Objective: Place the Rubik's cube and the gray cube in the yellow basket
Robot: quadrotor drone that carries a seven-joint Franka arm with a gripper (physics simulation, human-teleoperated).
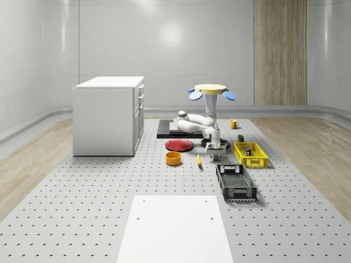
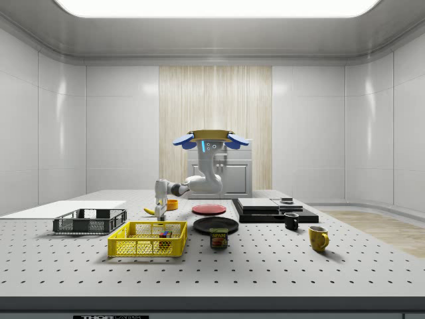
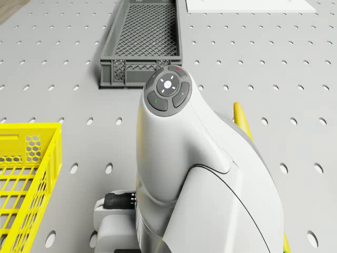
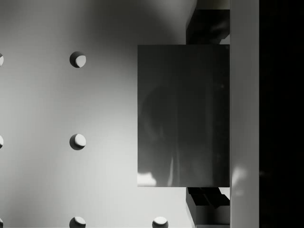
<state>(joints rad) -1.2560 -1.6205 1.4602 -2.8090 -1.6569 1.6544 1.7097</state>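
The drone (image 1: 211, 91) hovers above the perforated table (image 1: 82, 197), its arm reaching down beside the yellow basket (image 1: 250, 154). The gripper (image 1: 214, 148) is lowered near the tabletop, and the gray cube (image 4: 183, 116) sits right under it between the fingers; whether they clamp it I cannot tell. The Rubik's cube (image 2: 164, 234) lies inside the basket.

Drone (image 1: 210, 89) hovering above the perforated table (image 1: 82, 208), arm (image 1: 198, 121) bent down and forward from its underside, wrist vertical, gripper (image 1: 214, 150) pointing straight down, low over the table surface, fingers either side of a gray cube (image 4: 183, 115)
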